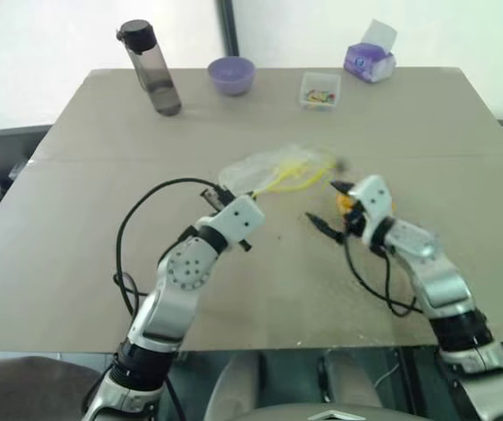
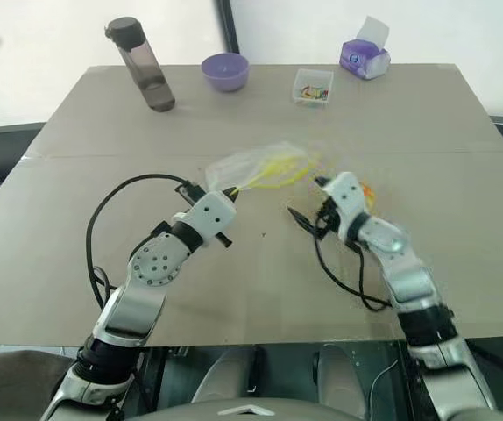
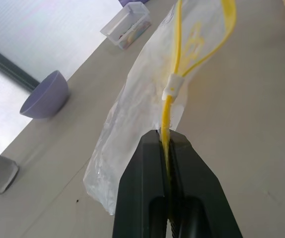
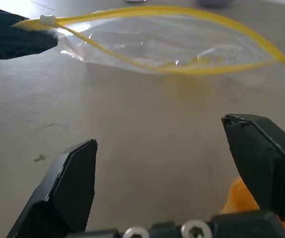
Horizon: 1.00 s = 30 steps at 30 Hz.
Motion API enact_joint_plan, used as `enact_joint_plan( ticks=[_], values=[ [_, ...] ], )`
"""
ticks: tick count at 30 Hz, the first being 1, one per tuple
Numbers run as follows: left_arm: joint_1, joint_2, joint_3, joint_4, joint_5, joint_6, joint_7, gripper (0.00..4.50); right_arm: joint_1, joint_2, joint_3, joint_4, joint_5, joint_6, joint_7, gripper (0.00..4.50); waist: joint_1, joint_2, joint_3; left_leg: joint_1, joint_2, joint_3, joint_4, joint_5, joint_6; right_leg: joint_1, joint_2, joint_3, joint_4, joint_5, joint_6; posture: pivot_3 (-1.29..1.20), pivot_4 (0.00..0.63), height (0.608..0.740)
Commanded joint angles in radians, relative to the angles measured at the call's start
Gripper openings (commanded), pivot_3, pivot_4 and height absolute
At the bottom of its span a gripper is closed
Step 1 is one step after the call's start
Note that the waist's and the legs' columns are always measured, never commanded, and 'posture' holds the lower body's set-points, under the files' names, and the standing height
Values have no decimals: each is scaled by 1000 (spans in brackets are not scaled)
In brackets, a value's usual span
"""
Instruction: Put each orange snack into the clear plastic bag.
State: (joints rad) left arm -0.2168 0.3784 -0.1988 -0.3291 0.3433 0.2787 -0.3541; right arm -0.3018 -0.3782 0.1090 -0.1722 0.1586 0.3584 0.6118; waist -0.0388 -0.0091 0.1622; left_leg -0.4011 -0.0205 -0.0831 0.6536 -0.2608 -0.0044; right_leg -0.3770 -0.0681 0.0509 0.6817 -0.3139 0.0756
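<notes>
The left claw is clenched on the yellow seal strip of the clear plastic bag, whose mouth gapes at mid-table. The right claw is released, fingers spread, with the orange snack just beside one finger

I see the clear plastic bag lying mid-counter, its near-left corner in my left pincer. The orange snack sits right of the bag, beside my right pincer. Along the far edge, from left: water bottle, bowl, small box, tissue pack.
</notes>
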Motion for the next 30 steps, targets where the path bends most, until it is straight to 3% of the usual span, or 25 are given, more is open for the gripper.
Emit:
enact_joint_plan(
  ticks=[1, 11, 16, 25, 29, 30],
  values=[
    [-11, -10, 4, -15, 0, -12, 11, 0, 11, -1, -159, -102, 68, 150, -106, 4476, 1, 0, 0, 1, 0, 0, 0, 0, 0, 0, 0, 0, 1, 0, 0, 0, 150, 740],
    [-26, -26, -19, 15, -1, -27, 1, 0, -22, 25, -227, -38, 106, 229, -184, 4476, -2, 0, 0, 3, -1, 1, 0, 0, 0, -1, 0, 1, 6, 0, 0, 0, 150, 740],
    [-33, -21, -12, 28, -3, -36, 2, 0, -31, 18, -198, -31, 151, 289, -141, 4476, 0, 0, 0, 3, -1, 1, 1, 0, 0, 0, 0, 1, 6, 0, 0, 0, 150, 740],
    [-21, -28, -7, 11, 2, -28, 10, 0, -24, -71, -88, 64, 22, 388, -196, 4476, 6, -2, -2, 3, -1, 0, 2, 0, 0, 0, 0, 0, 6, 0, 0, 0, 150, 740],
    [-13, -29, -7, 1, 4, -24, 8, 0, -33, -65, -95, 71, 9, 362, -205, 3350, 9, -3, -2, 3, -1, 0, 3, 0, 0, 1, 0, 0, 6, 0, 0, 0, 150, 740],
    [-10, -29, -8, -1, 4, -23, 8, 0, -33, -64, -96, 72, 6, 358, -206, 2787, 9, -3, -2, 3, -1, 0, 3, 0, 0, 1, 0, 0, 6, 0, 0, 0, 150, 740]
  ],
)
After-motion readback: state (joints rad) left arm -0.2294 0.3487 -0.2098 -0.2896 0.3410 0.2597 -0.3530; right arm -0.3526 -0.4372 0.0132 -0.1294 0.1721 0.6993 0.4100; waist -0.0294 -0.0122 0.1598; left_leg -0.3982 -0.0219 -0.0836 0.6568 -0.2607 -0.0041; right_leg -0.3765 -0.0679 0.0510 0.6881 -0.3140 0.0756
